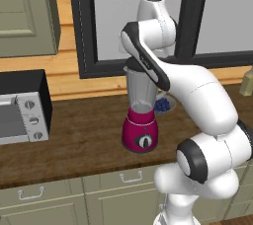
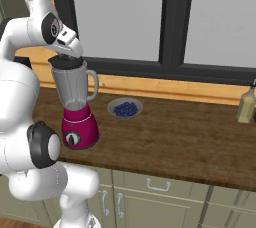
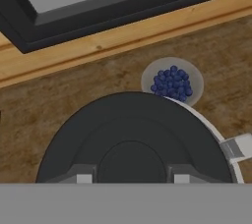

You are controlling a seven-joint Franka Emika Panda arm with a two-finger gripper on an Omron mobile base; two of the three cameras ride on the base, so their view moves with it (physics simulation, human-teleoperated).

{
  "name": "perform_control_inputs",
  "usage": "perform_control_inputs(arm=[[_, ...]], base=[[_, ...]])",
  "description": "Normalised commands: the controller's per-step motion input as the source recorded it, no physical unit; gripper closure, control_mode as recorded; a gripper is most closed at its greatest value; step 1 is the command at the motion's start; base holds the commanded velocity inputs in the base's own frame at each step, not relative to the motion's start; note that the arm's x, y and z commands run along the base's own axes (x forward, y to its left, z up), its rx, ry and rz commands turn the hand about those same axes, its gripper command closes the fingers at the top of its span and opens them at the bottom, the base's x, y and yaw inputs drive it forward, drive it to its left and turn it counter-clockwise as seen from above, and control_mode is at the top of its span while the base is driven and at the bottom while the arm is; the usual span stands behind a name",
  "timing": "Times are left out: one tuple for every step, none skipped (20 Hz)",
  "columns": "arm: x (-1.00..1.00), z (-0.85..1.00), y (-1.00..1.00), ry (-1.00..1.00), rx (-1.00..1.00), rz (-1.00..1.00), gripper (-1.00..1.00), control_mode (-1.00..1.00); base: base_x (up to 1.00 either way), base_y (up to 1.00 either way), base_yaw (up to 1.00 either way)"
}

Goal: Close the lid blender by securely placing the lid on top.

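On the counter (image 2: 190, 137), nearer its front edge than its back edge, the blender (image 1: 141, 115) stands upright. The lid (image 3: 133, 142) sits at the jar's mouth, dark and round, with the tool (image 2: 67, 58) directly above it, fingers clamped on the lid. A bowl (image 2: 125, 108) of blue berries rests just beside the blender, nearer the back edge. A toaster oven (image 1: 22, 108) sits toward the counter's left end.

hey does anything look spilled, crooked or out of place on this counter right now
Nothing stands out. The blender stands upright, the lid sits at its jar mouth under the end effector, and the berries stay in their bowl.
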Motion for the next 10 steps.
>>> perform_control_inputs(arm=[[0.06,-0.05,-0.04,0.00,0.00,0.00,1.00,-1.00],[0.04,-0.06,-0.04,0.00,0.00,0.00,1.00,-1.00],[0.03,-0.10,-0.04,-0.01,0.00,0.00,1.00,-1.00],[0.01,-0.14,-0.04,-0.03,0.00,0.00,1.00,-1.00],[0.00,-0.16,-0.07,-0.04,0.00,0.00,1.00,-1.00],[0.00,-0.19,-0.10,-0.05,0.00,0.00,1.00,-1.00],[0.00,-0.21,-0.11,-0.05,0.00,0.00,1.00,-1.00],[0.00,-0.25,-0.16,-0.07,0.00,0.00,1.00,-1.00],[0.00,-0.26,-0.16,-0.06,0.00,0.00,1.00,-1.00],[0.00,-0.26,-0.16,-0.06,0.00,0.00,1.00,-1.00]], base=[[0.00,0.00,0.00],[0.00,0.00,0.00],[0.00,0.00,0.00],[0.00,0.00,0.00],[0.00,0.00,0.00],[0.00,0.00,0.00],[0.00,0.00,0.00],[0.00,0.00,0.00],[0.00,0.00,0.00],[0.00,0.00,0.00]])
